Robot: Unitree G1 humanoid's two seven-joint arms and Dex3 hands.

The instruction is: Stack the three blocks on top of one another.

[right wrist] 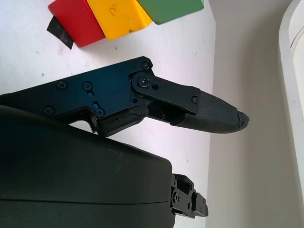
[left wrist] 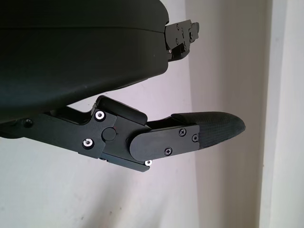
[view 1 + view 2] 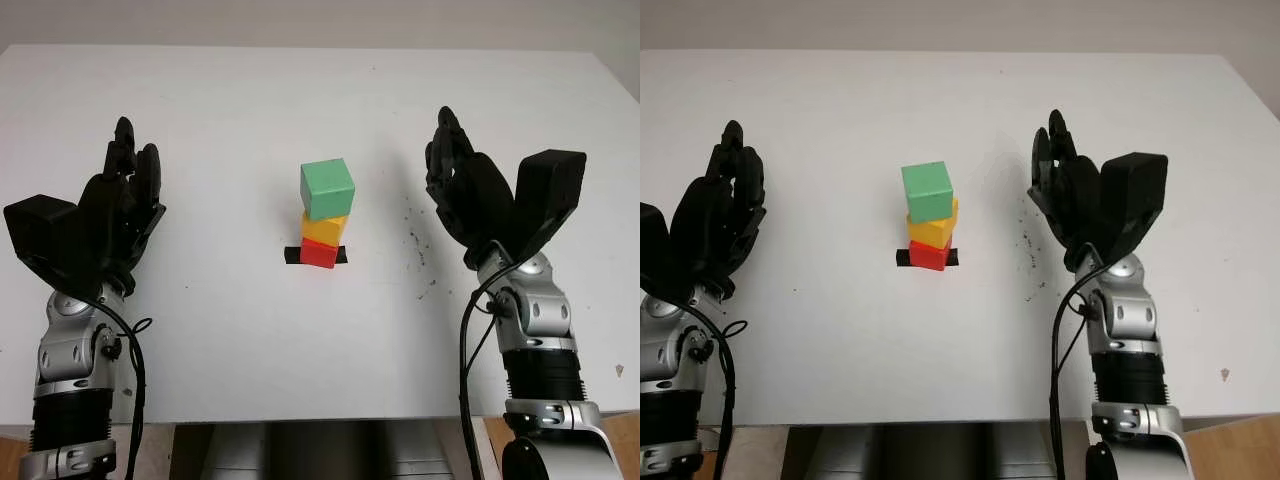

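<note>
Three blocks stand in one stack at the middle of the white table (image 3: 230, 110): a red block (image 3: 320, 254) at the bottom on a strip of black tape (image 3: 292, 255), a yellow block (image 3: 326, 229) on it, and a green block (image 3: 327, 189) on top, turned a little. My left hand (image 3: 128, 170) is open above the table to the left of the stack. To the right of the stack my right hand (image 3: 447, 152) is open, well apart from it. The right wrist view shows the red block (image 1: 76, 21), yellow block (image 1: 118, 18) and green block (image 1: 171, 8) beside its finger (image 1: 223, 118).
Small dark specks (image 3: 415, 240) mark the table between the stack and my right hand. The table's front edge (image 3: 320, 418) runs near the bottom of the head views.
</note>
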